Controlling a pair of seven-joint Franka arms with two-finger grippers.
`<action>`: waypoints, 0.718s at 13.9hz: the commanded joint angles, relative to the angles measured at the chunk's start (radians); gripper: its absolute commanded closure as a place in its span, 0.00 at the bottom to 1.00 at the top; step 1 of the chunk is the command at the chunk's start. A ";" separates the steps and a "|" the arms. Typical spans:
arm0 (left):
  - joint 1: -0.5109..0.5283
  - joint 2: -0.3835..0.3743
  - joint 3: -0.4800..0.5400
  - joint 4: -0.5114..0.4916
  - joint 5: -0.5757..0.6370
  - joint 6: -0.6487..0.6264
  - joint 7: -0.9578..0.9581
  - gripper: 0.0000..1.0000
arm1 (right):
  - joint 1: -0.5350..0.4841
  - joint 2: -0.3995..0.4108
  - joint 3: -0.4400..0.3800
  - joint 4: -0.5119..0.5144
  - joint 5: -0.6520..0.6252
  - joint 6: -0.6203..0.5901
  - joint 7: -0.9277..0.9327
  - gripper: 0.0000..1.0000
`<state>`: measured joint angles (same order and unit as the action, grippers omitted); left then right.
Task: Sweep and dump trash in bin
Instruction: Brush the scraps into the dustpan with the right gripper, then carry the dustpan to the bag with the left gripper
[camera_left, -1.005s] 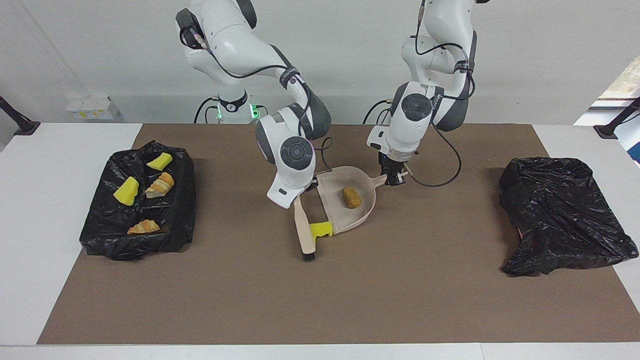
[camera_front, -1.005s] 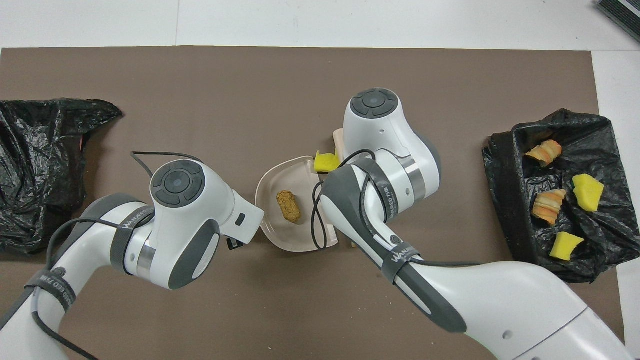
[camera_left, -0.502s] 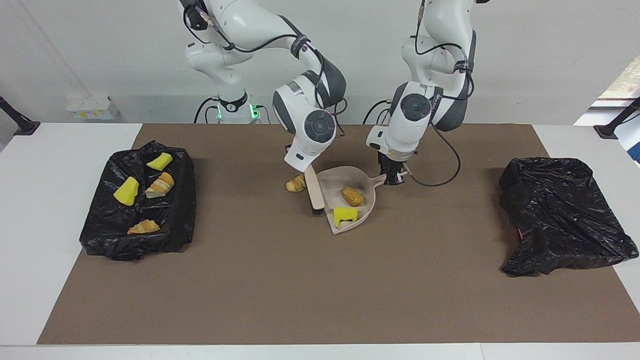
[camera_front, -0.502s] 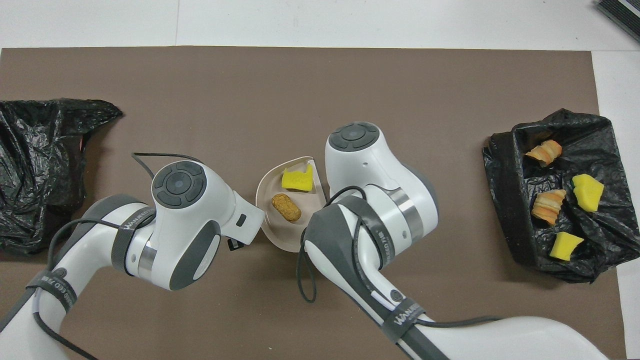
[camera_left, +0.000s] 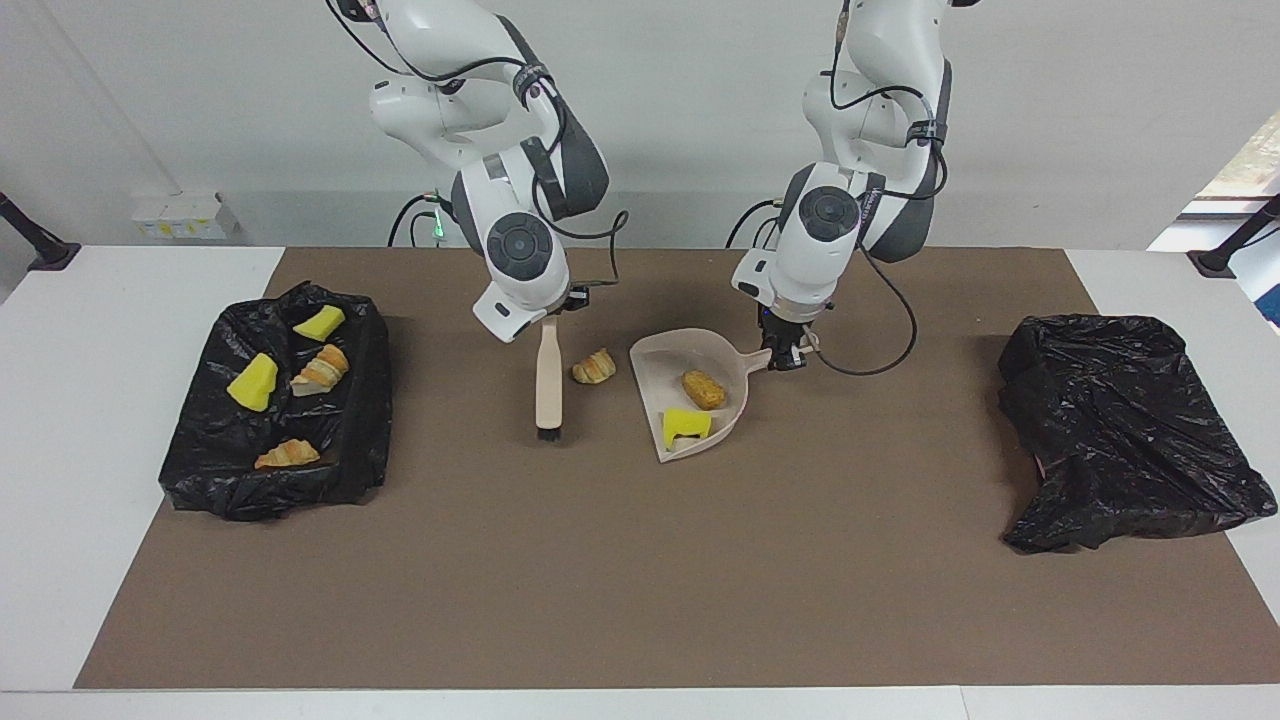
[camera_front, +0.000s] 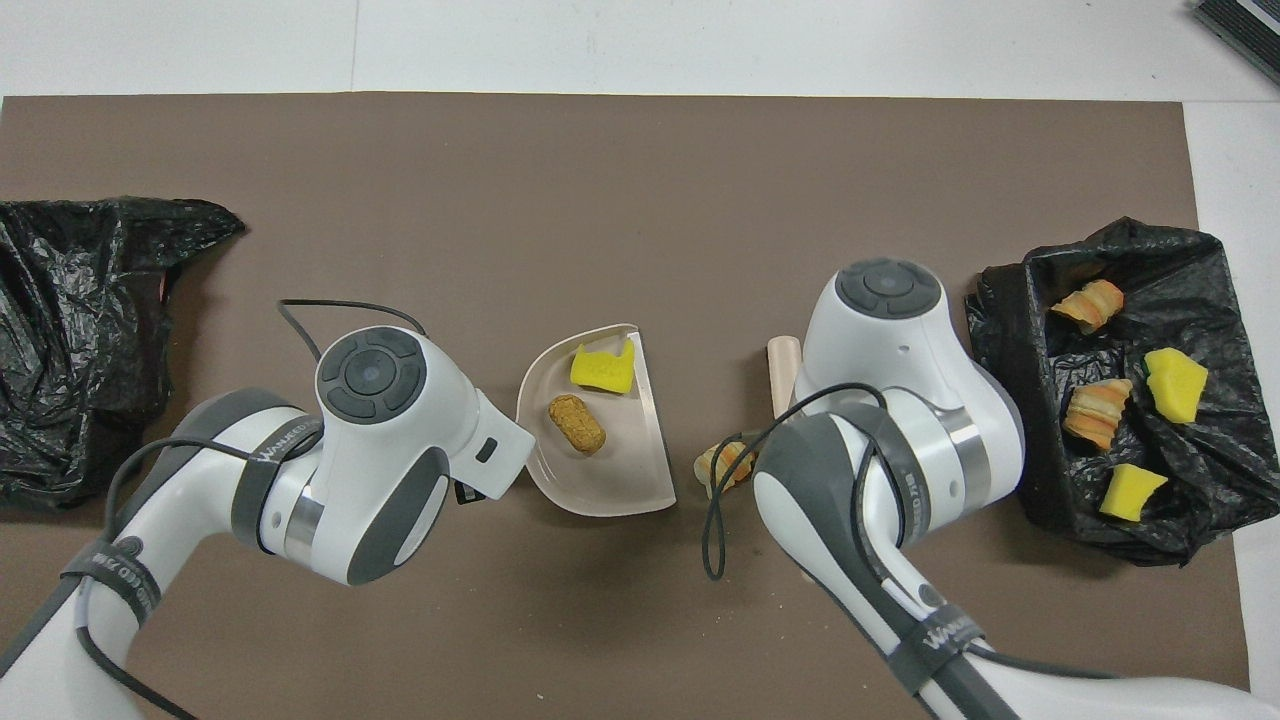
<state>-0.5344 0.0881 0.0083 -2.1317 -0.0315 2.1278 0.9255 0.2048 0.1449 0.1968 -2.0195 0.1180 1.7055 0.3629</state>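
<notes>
Two pieces lying in my dustpan (camera_left: 652, 362), one croissant piece (camera_left: 594, 366) lying loose on the brown mat (camera_left: 640, 560).

Facing view, in order: the bin (camera_left: 200, 470) toward my right arm's end is holding four pieces (camera_left: 322, 367); my right gripper (camera_left: 548, 318) is gripping the brush (camera_left: 547, 385) by its handle top, brush held roughly level, bristles down beside the croissant piece; my left gripper (camera_left: 785, 358) is clamping the dustpan handle, with a yellow wedge (camera_left: 683, 425) and a brown chunk (camera_left: 704, 389) inside; a second black bag (camera_left: 1120, 430) is lying toward my left arm's end. The overhead view is hiding both grippers under my arms and showing, of the brush, only the tip (camera_front: 783, 372).
</notes>
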 joint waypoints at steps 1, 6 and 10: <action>-0.077 -0.053 0.007 -0.045 0.036 -0.026 -0.026 1.00 | -0.008 -0.142 0.009 -0.200 0.049 0.092 0.007 1.00; -0.116 -0.091 0.004 -0.099 0.036 -0.031 -0.171 1.00 | 0.131 -0.067 0.012 -0.142 0.228 0.167 0.080 1.00; -0.104 -0.091 0.004 -0.103 0.036 -0.016 -0.171 1.00 | 0.122 -0.025 0.010 0.008 0.244 0.076 0.070 1.00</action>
<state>-0.6320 0.0311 0.0018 -2.1935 -0.0188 2.1027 0.7725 0.3589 0.0922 0.2079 -2.0953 0.3375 1.8390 0.4397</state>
